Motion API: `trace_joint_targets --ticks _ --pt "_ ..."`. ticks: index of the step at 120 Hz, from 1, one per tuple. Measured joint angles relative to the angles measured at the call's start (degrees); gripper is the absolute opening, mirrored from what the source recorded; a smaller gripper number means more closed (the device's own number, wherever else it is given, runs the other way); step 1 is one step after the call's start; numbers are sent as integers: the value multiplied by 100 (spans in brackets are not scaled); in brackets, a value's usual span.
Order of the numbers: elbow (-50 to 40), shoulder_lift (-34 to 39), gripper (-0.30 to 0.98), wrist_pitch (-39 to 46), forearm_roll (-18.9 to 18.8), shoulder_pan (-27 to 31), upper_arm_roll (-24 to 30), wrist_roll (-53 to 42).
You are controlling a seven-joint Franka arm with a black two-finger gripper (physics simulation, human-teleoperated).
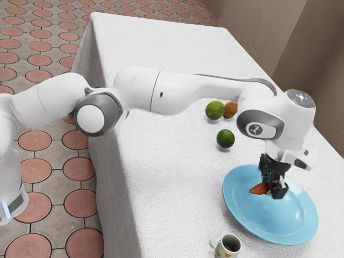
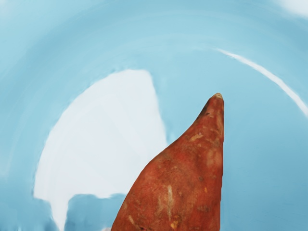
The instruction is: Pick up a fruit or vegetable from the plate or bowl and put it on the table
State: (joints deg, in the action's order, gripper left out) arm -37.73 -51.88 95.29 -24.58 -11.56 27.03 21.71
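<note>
The black gripper (image 1: 276, 188) is low over the blue plate (image 1: 243, 212) in the exterior view, at an orange-red sweet potato (image 1: 259, 188). One end of the sweet potato sticks out on the exterior view's left of the gripper; the gripper hides part of the rest. From the wrist view, the sweet potato (image 2: 180, 185) looks large and close under my hand, its narrow tip pointing away over the plate (image 2: 260, 159). Whether it is held, or touches the plate, I cannot tell.
On the white-clothed table (image 1: 177, 199) lie a dark green fruit (image 1: 226, 138), a lighter green one (image 1: 214, 110) and a brownish-orange one (image 1: 230, 109), beyond the plate. A patterned mug (image 1: 228, 246) stands near the plate's rim. A wall (image 1: 301, 48) rises beyond the table.
</note>
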Motion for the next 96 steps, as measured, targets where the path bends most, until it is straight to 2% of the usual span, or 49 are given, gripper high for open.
trace_joint_targets --ticks 7,19,27,42,57,72,84,96 --pt "17 205 15 -46 -197 299 -16 -36" --pt "19 426 15 -224 -378 1408 -44 -183" --pt "52 415 15 -288 -435 1786 -50 -302" --pt "466 85 15 131 -598 1773 -28 -579" --pt "563 -712 10 1035 -663 1757 -7 -880" --pt "568 -877 10 1682 -690 1659 -3 -1131" --pt "542 -918 38 1999 -592 1677 -5 -1310" --pt "534 -875 54 2120 -496 1660 -6 -1490"
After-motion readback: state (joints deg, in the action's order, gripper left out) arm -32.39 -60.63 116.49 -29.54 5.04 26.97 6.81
